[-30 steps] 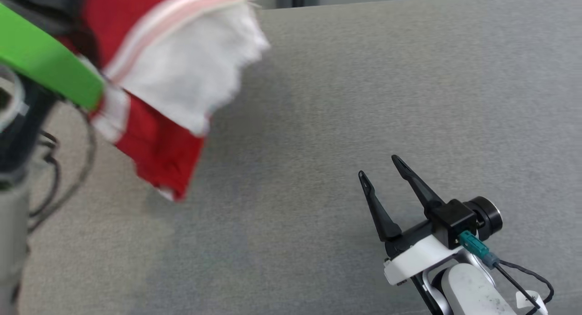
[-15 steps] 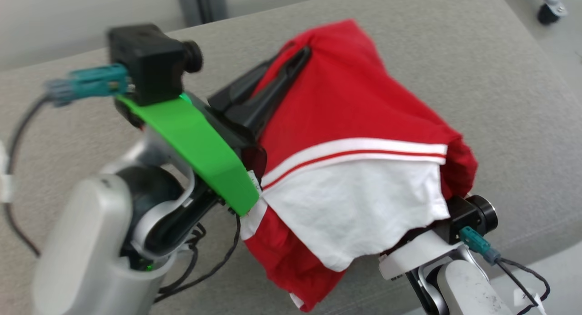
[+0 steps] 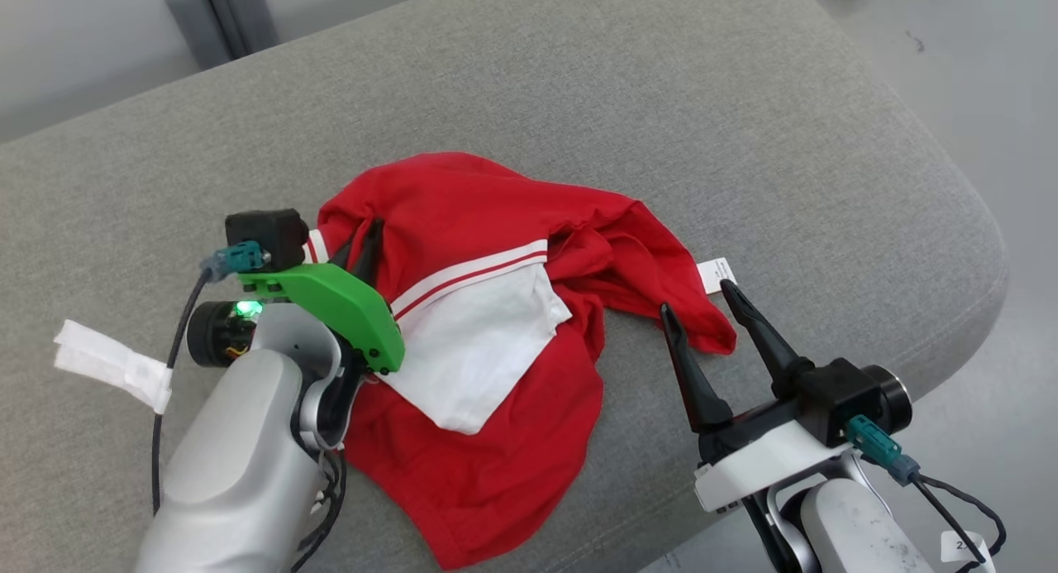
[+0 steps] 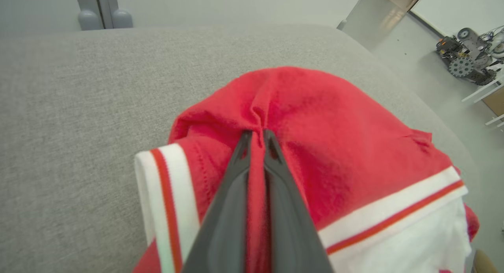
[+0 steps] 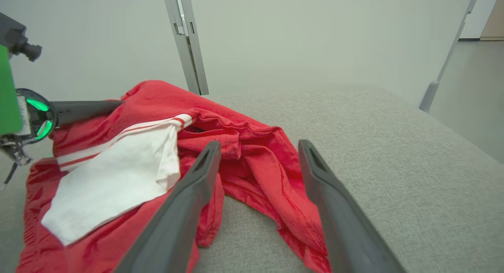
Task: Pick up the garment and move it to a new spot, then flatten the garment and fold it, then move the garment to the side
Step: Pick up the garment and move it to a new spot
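The garment [image 3: 504, 226] is a red shirt with white panels and red-and-white striped trim, lying crumpled on the grey cushion [image 3: 579, 85]. My left gripper [image 3: 364, 236] is shut on a pinch of red cloth at the garment's left side; in the left wrist view the two fingers meet on a fold of the garment [image 4: 315, 119] at the left gripper [image 4: 256, 134]. My right gripper [image 3: 694, 298] stands open just off the garment's right corner, by a small white label [image 3: 716, 274]. Its wrist view shows the right gripper [image 5: 258, 145] with spread fingers above the garment [image 5: 252, 147].
The cushion's rounded right edge [image 3: 984, 250] drops to a pale floor [image 3: 950, 69]. A grey post [image 3: 207, 15] stands behind the cushion. White tape [image 3: 111, 365] hangs on my left arm's cable. A wheeled machine [image 4: 462, 60] sits on the floor far right.
The head camera has swung, so the whole picture shifted. The garment, hanging high from my left gripper a second ago, now lies on the cushion, still pinched. The right gripper stays open.
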